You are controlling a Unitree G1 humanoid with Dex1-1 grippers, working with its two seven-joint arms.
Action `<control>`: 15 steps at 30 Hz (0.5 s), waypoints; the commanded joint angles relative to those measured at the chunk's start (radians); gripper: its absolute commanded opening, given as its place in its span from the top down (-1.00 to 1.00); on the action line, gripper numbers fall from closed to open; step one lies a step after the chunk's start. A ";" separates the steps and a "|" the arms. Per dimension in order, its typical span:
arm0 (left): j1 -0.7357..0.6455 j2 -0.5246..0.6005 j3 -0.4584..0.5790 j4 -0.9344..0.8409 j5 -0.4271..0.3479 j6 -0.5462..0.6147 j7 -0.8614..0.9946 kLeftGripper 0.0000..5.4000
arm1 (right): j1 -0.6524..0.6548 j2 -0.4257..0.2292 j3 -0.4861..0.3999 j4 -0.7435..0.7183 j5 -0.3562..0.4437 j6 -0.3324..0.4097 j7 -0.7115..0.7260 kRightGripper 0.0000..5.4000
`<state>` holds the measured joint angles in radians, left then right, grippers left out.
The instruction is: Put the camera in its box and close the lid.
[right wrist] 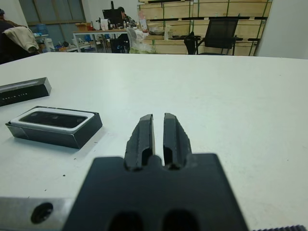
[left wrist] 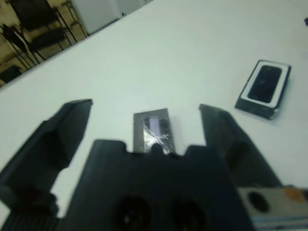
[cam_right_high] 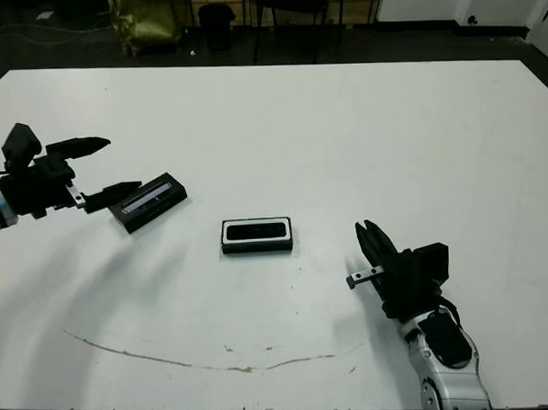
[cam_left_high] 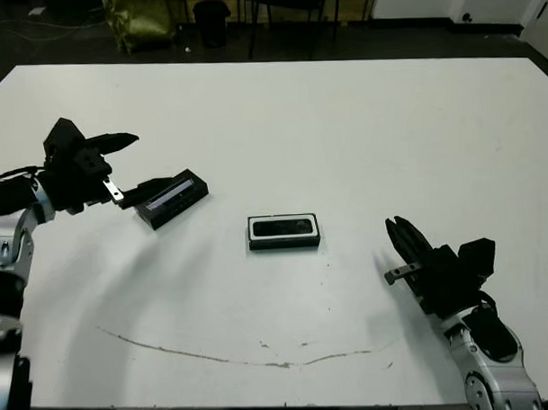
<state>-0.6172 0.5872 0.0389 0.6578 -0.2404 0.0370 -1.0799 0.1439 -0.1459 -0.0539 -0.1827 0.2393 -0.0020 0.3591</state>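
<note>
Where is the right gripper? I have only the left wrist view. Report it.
Observer: The right gripper is over the table's front right part, to the right of the box and apart from it.
Operator: Now give me its finger state.
Observer: Shut, with nothing between the fingers; the right wrist view shows them pressed side by side.
</note>
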 commanded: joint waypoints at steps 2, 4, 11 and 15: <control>-0.041 -0.009 -0.005 0.052 -0.005 0.126 -0.018 -0.99 | 0.004 -0.007 0.005 0.034 -0.006 -0.027 0.012 1.00; -0.052 -0.014 0.001 0.073 -0.012 0.158 -0.029 -0.99 | 0.003 -0.008 0.008 0.046 -0.011 -0.043 0.013 1.00; -0.055 -0.036 0.018 0.110 -0.037 0.223 -0.028 -0.99 | 0.013 -0.010 0.011 0.031 -0.006 -0.019 0.004 1.00; -0.065 -0.044 0.022 0.147 -0.036 0.246 -0.030 -0.99 | 0.012 -0.009 0.010 0.041 -0.007 -0.033 0.005 1.00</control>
<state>-0.6734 0.5467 0.0560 0.7817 -0.2796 0.2649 -1.1094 0.1449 -0.1461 -0.0402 -0.1561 0.2368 -0.0407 0.3687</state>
